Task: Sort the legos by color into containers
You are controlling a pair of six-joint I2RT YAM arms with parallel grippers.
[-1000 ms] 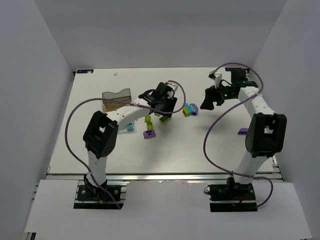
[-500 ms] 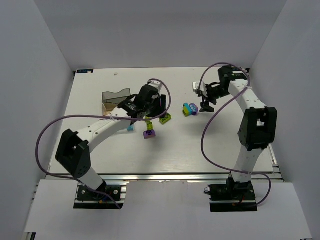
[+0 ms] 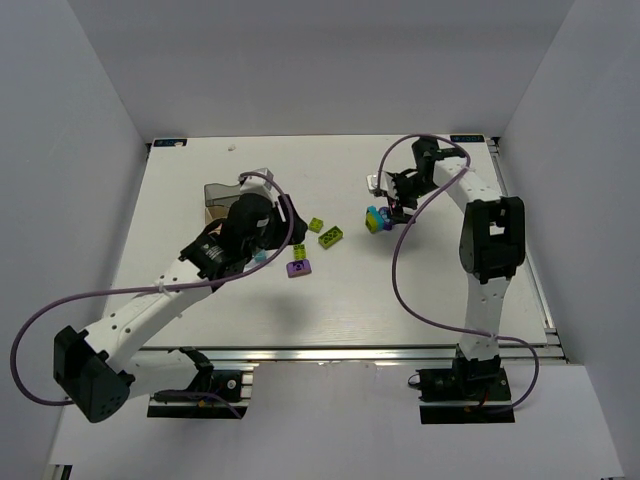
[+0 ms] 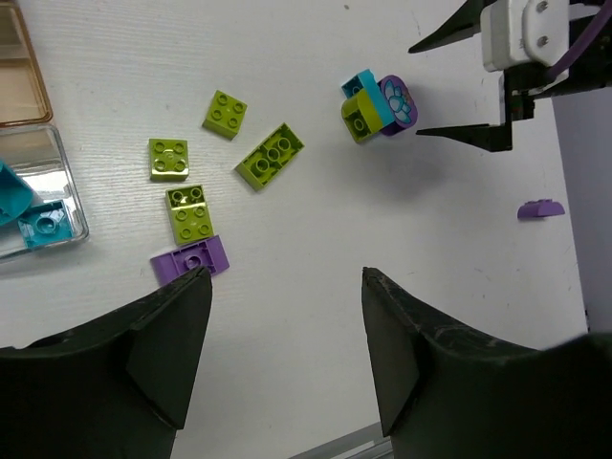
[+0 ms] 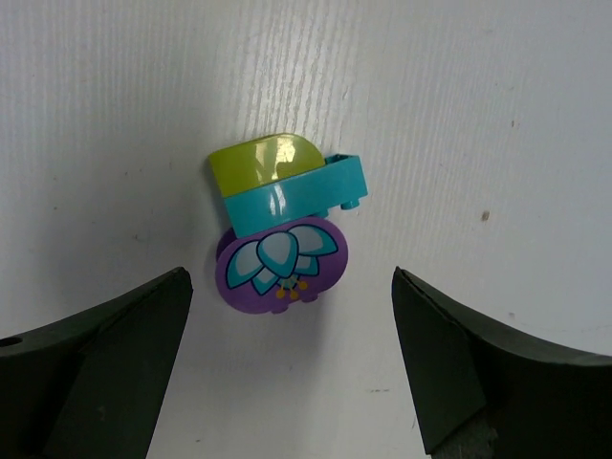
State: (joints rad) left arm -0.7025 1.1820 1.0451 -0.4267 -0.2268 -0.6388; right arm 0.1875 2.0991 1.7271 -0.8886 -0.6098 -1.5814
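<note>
Risk: the joined cluster [image 5: 282,225] of lime, teal and purple legos may be lifted whole, and colours mixed in the containers [image 4: 24,86]
Cause: its pieces are stuck together
Right hand [image 5: 289,279]: released, pointed down over the cluster, well apart from the containers
Left hand [image 4: 284,279]: released, empty, held above loose legos [image 4: 270,156] just beside the containers

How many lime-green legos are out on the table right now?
5. Four loose: upper square, left square, long brick, lower one. Fifth is stuck to the teal-purple stack. More may be hidden.
</note>
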